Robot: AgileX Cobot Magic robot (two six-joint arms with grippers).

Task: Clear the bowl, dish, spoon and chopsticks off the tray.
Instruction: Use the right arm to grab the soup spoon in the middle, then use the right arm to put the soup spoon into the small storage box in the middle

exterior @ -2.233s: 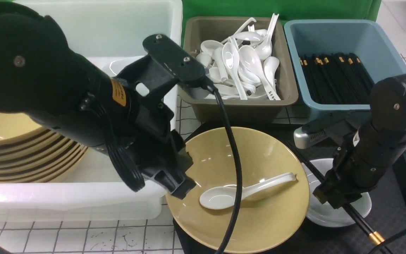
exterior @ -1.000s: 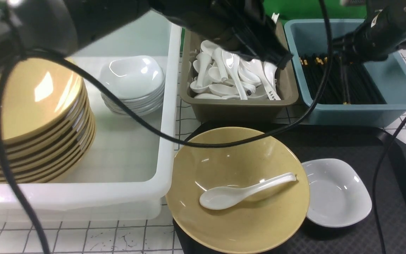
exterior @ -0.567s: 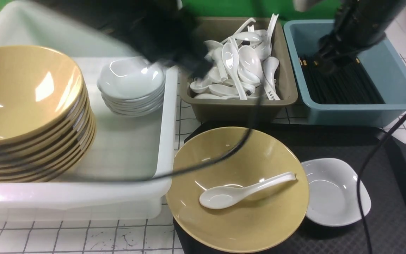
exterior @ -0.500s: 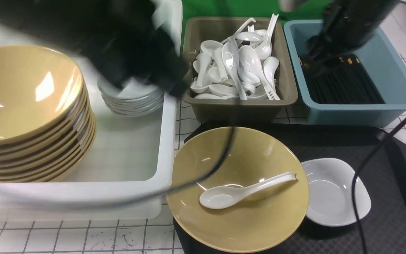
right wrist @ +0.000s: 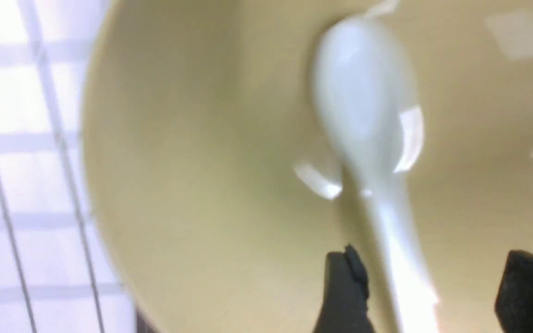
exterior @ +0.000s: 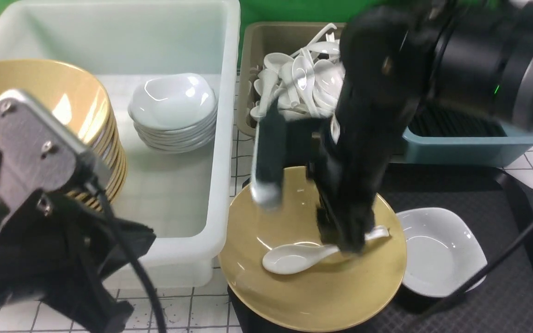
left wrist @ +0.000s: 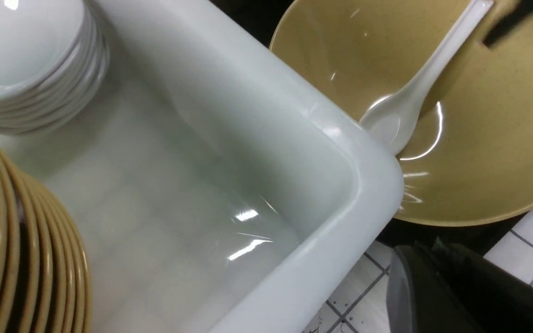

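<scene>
The yellow bowl [exterior: 294,296] sits on the left end of the black tray [exterior: 516,286]. The white spoon [exterior: 289,259] lies inside it, scoop to the left. The small white dish [exterior: 437,254] rests on the tray to the bowl's right. My right gripper [exterior: 347,240] is above the bowl, open. In the right wrist view [right wrist: 430,268] its fingers straddle the spoon's [right wrist: 368,106] handle without closing. My left gripper [exterior: 114,319] is shut and empty at the front left, over the table beside the tub [left wrist: 435,245]. No chopsticks lie on the tray.
A white tub [exterior: 222,138] on the left holds a stack of yellow bowls [exterior: 40,101] and a stack of white dishes [exterior: 174,106]. A brown bin of spoons [exterior: 294,78] and a blue bin [exterior: 479,143] of black chopsticks stand behind the tray.
My right arm has come from the blue bin to above the bowl, over the spoon handle. My left arm has swung back from the spoon bin to the front left.
</scene>
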